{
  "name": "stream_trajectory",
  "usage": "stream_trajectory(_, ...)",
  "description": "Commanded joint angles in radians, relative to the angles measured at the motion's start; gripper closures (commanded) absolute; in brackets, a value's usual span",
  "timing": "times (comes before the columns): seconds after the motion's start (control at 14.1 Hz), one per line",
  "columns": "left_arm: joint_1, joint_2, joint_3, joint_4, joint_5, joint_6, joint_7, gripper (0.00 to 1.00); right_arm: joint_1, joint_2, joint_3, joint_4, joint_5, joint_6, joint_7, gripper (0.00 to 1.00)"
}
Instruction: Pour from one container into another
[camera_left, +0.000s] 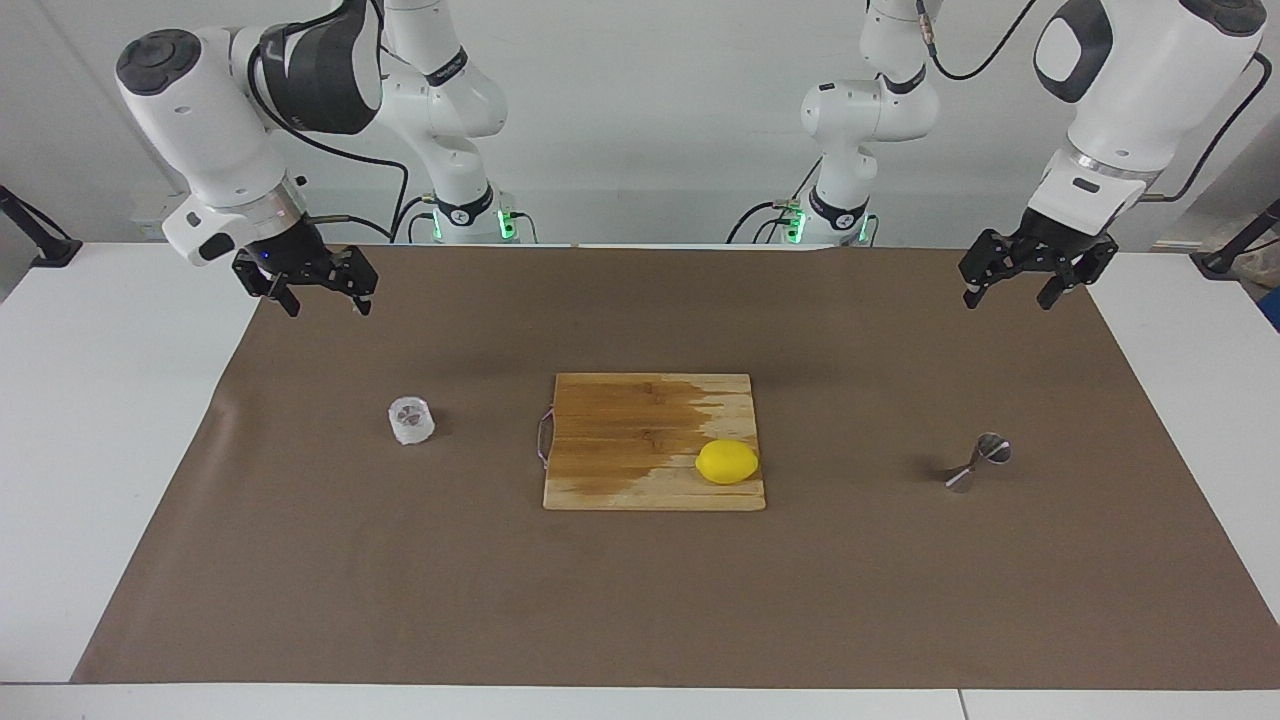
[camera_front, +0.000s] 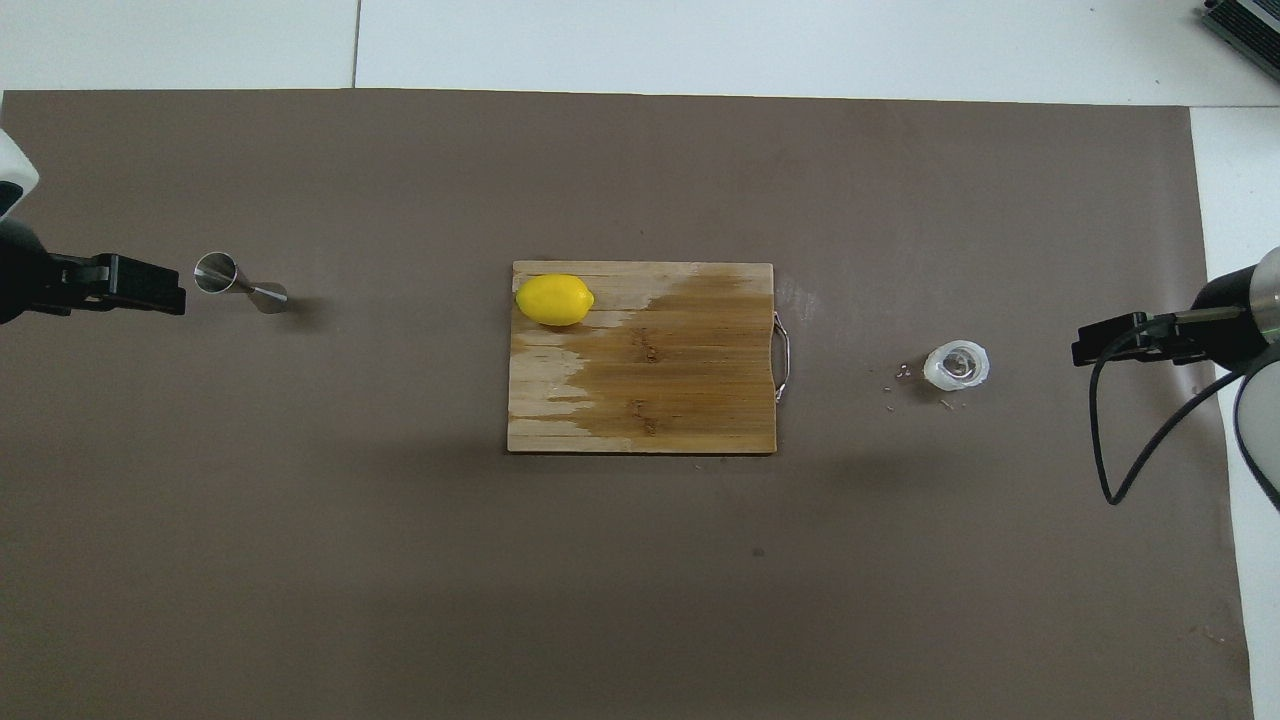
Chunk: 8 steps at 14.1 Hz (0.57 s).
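The translucent whitish ribbed cup (camera_left: 411, 420) (camera_front: 957, 365) sits on the brown mat toward the right arm's end of the table. The small steel hourglass jigger (camera_left: 978, 462) (camera_front: 240, 283) is on the mat toward the left arm's end. My right gripper (camera_left: 322, 297) (camera_front: 1085, 345) hangs open and empty in the air over the mat's edge, well clear of the cup. Likewise open and empty, my left gripper (camera_left: 1010, 292) (camera_front: 172, 288) hovers over the mat and does not touch the jigger.
A wooden cutting board (camera_left: 620, 440) (camera_front: 660, 380) with a metal handle lies mid-table, a yellow lemon (camera_left: 727, 461) (camera_front: 554, 299) on its corner. A few tiny bits (camera_front: 901, 372) lie on the brown mat (camera_left: 640, 600) beside the cup. White table borders the mat.
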Motion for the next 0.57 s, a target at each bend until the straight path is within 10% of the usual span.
stream_trajectory(0.0, -0.010, 0.004, -0.007, 0.012, 0.017, -0.028, 0.024, 0.00, -0.010, -0.021, 0.006, -0.016, 0.005, -0.007, -0.009, 0.00)
stream_trajectory(0.5, -0.004, -0.016, -0.011, -0.028, 0.015, -0.034, 0.015, 0.00, -0.010, -0.021, 0.006, -0.016, 0.005, -0.007, -0.009, 0.00)
